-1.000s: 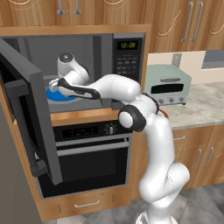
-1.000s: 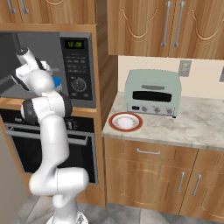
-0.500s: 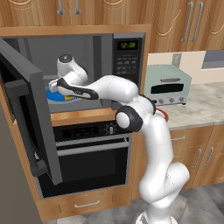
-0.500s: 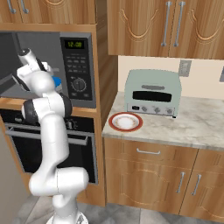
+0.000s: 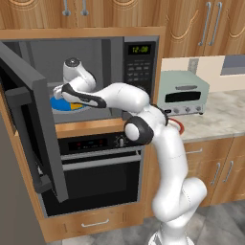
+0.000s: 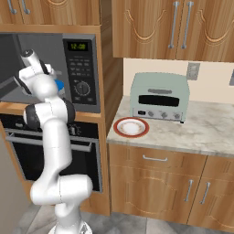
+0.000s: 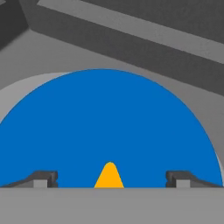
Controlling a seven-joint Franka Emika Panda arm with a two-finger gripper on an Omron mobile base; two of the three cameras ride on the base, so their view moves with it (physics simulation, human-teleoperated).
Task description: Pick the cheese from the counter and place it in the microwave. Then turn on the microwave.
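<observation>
The microwave (image 5: 81,81) is the largest thing, built into the wooden cabinet front with its door (image 5: 33,129) swung wide open to the left; its control panel with green display (image 5: 139,49) sits on the right side, and in the right base view the panel (image 6: 82,73) shows buttons and a round knob. Below it is a black oven (image 5: 103,167) with a horizontal handle. The white arm (image 5: 158,143) rises from the floor and reaches left into the microwave cavity. To the right lies the marbled bench (image 6: 192,132) over wooden drawers, carrying a pale-green toaster oven (image 6: 160,97) and, just beside it toward the front, a red-rimmed plate (image 6: 131,127).

Inside the microwave lies a blue disc (image 7: 109,127) on a pale grey round tray (image 7: 17,89). The blue disc also shows beneath the hand in the left base view (image 5: 60,104).

The gripper (image 7: 109,177) hangs over the disc with its jaws spread wide; the two dark fingertips (image 7: 43,177) stand well apart. The cheese (image 7: 109,177), a small yellow-orange wedge, lies on the blue disc between the fingertips, clear of both; a sliver of orange (image 5: 75,106) shows under the hand in the left base view.
</observation>
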